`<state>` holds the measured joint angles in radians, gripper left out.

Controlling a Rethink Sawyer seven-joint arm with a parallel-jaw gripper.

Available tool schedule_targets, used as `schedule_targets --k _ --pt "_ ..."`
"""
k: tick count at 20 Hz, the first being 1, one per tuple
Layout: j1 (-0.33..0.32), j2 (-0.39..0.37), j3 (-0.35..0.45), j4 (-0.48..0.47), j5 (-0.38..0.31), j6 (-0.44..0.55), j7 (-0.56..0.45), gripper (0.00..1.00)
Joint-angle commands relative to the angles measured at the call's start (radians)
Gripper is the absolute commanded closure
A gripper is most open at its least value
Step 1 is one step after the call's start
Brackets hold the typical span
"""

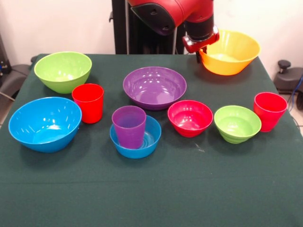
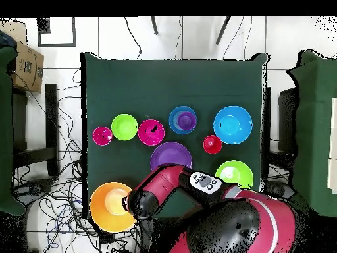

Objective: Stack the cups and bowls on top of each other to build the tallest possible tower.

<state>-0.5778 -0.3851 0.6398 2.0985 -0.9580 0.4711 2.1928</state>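
My gripper [image 1: 200, 53] is at the table's far right, closed on the left rim of the large yellow bowl [image 1: 230, 53], which stands on the cloth. In the overhead view the arm's wrist covers the gripper beside that bowl [image 2: 108, 207]. A purple cup [image 1: 129, 126] stands inside the small blue bowl [image 1: 147, 142] at front centre. One red cup [image 1: 88, 102] stands left, another [image 1: 269, 111] far right. The large lime bowl [image 1: 63, 71], large blue bowl [image 1: 45, 124], purple bowl [image 1: 154, 87], red-pink bowl [image 1: 190, 118] and small lime bowl [image 1: 237, 124] stand apart.
The green tablecloth [image 1: 151, 189] covers the table. In the overhead view the yellow bowl sits at the table's corner, partly past its edge. A cardboard box [image 2: 25, 66] and loose cables [image 2: 59, 204] lie on the floor beside the table.
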Motion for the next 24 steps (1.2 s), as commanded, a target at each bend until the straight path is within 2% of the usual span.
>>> schedule_targets --k 1,6,12,14,17,24 --pt "0.008 0.038 0.031 -0.066 -0.059 -0.025 -0.147 1.0" --pt "-0.008 0.038 0.043 -0.067 -0.03 0.023 -0.186 1.0" --pt "-0.07 -0.009 0.111 -0.059 0.099 0.172 -0.282 1.0" --pt "-0.096 -0.019 0.144 -0.058 0.14 0.245 -0.35 1.0" --pt "-0.122 -0.043 0.169 -0.059 0.16 0.322 -0.415 1.0" --pt "-0.203 -0.052 0.219 -0.056 0.206 0.445 -0.492 1.0"
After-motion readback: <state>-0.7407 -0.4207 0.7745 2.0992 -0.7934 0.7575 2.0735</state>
